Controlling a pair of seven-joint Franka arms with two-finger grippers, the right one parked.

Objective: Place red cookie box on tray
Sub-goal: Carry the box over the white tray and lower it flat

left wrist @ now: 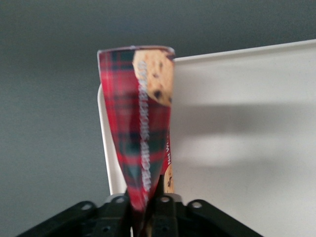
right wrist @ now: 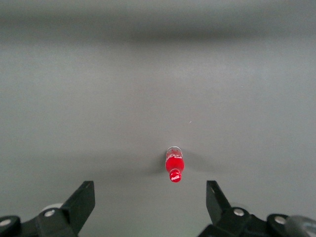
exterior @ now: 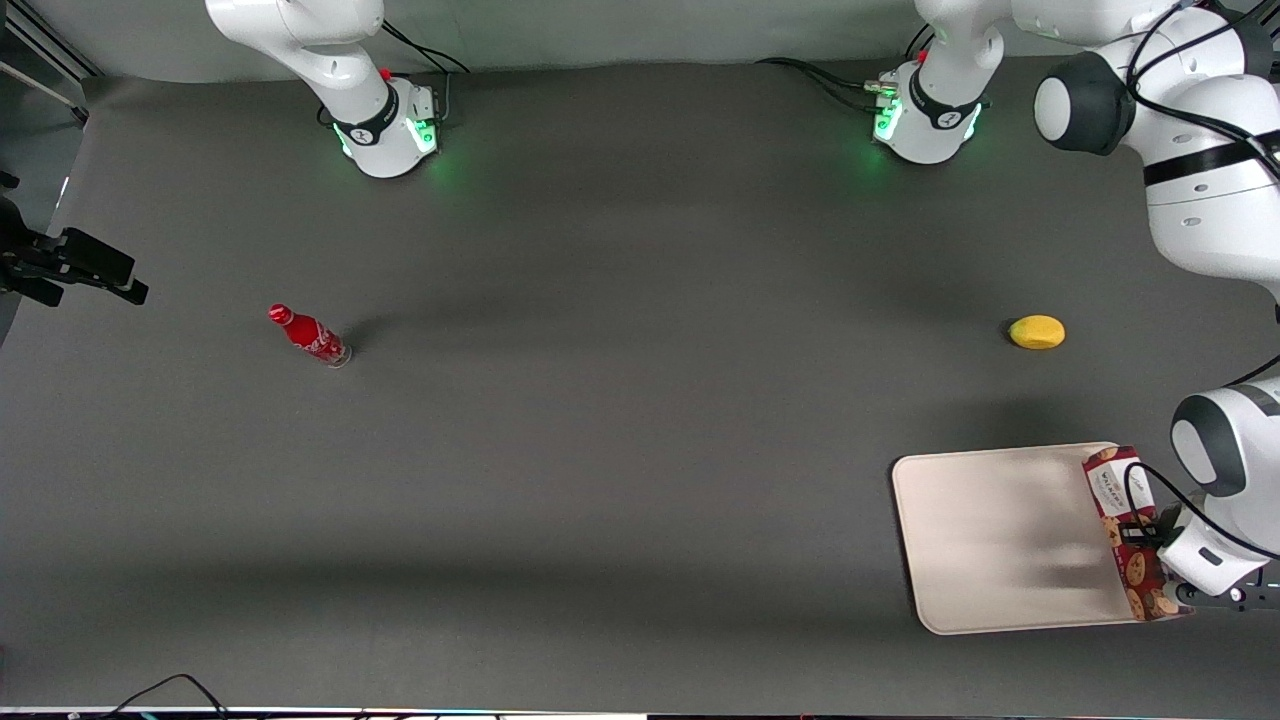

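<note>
The red cookie box (exterior: 1128, 530), a long dark-red carton printed with cookies, hangs over the tray's edge at the working arm's end of the table. My gripper (exterior: 1148, 533) is starting to open at the box's middle. In the left wrist view the plaid box (left wrist: 140, 128) runs away from the fingers (left wrist: 165, 205) that pinch it, and the gripper (left wrist: 146, 207) starts to let go of it at the rim of the tray (left wrist: 247, 138). The cream-white tray (exterior: 1000, 540) lies flat near the front camera, with the cookie box at one end of it.
A yellow lemon-like fruit (exterior: 1037, 332) lies farther from the front camera than the tray. A small red bottle (exterior: 309, 336) stands toward the parked arm's end of the table, also in the right wrist view (right wrist: 174, 167).
</note>
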